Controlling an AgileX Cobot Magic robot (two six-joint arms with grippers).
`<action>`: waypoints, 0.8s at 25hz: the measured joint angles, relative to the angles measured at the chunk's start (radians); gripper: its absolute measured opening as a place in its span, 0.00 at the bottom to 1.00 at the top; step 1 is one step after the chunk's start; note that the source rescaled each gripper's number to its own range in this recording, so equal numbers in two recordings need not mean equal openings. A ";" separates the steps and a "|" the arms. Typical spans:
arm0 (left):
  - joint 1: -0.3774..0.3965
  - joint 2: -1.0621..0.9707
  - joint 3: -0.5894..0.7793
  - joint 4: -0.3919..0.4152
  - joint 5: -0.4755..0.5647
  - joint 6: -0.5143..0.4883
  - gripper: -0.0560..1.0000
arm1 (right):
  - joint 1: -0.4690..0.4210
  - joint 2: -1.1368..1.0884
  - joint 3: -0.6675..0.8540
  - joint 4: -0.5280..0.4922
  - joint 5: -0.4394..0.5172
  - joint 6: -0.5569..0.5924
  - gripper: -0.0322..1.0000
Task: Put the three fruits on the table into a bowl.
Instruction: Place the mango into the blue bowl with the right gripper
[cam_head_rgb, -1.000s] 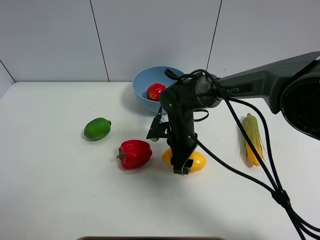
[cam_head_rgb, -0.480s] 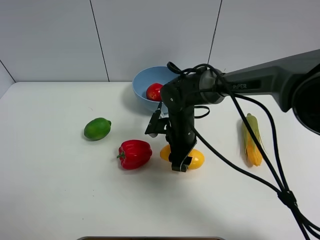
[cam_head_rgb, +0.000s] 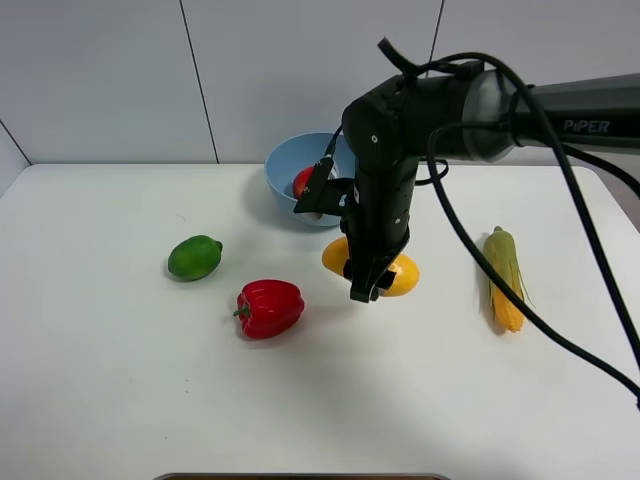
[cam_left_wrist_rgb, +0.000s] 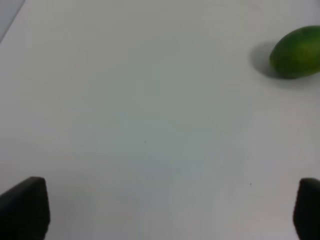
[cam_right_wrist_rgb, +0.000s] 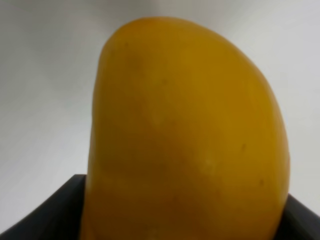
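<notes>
R gripper (cam_head_rgb: 366, 287) points down, fingers pinched on the mango (cam_head_rgb: 403, 276), whose ends stick out either side; the wrist cam is nearly filled w/ mango. It sits just in front of the light-blue bowl (cam_head_rgb: 283, 162), apple (cam_head_rgb: 303, 182) inside. Red bell pepper (cam_head_rgb: 268, 307) lies left of it, corn cob (cam_head_rgb: 503, 278) right. L gripper (cam_left_wrist_rgb: 165, 212) is spread wide over the white table (cam_left_wrist_rgb: 125, 100). The green lime-like fruit (cam_head_rgb: 194, 257) lies on the table, well apart from the bowl.

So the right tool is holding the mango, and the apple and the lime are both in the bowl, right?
No: the lime lies on the table, left of the red pepper, as the exterior high view shows. Only the apple is in the bowl; the right tool holds the mango.
</notes>
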 joint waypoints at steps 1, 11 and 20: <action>0.000 0.000 0.000 0.000 0.000 0.000 1.00 | 0.000 -0.008 -0.016 -0.009 0.012 0.010 0.03; 0.000 0.000 0.000 0.000 0.000 0.001 1.00 | -0.041 -0.013 -0.345 -0.015 -0.008 0.113 0.03; 0.000 0.000 0.000 0.000 0.000 0.001 1.00 | -0.179 0.048 -0.389 0.015 -0.223 0.199 0.03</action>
